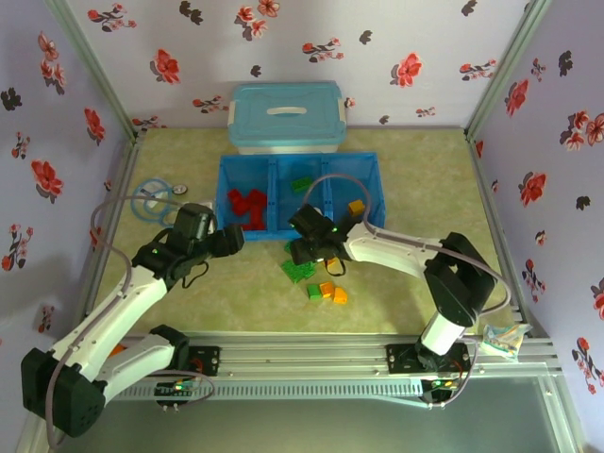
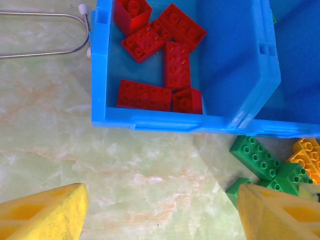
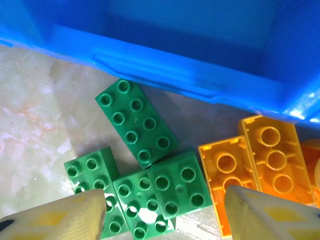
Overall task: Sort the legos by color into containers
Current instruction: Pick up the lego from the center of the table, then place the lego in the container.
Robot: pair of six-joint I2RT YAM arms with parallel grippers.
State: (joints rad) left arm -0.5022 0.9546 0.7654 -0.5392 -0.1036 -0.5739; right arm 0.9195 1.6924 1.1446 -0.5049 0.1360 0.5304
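The blue tray (image 1: 300, 166) has three containers. Several red legos (image 1: 247, 206) lie in the left one, also seen from the left wrist as red legos (image 2: 160, 60). A green lego (image 1: 302, 184) is in the middle one and an orange lego (image 1: 356, 206) in the right one. Loose green legos (image 1: 297, 271) and orange legos (image 1: 333, 293) lie on the table in front of the tray. My right gripper (image 3: 162, 215) hangs open over a cluster of green legos (image 3: 170, 190), with upside-down orange legos (image 3: 272, 157) beside its right finger. My left gripper (image 2: 162, 215) is open over bare table before the tray's left container.
A pale-blue lidded box (image 1: 286, 115) stands behind the tray. A metal loop (image 2: 45, 32) lies left of the tray, near a coiled tube (image 1: 151, 198). A small packet (image 1: 505, 338) sits at the near right. Flowered walls close in three sides.
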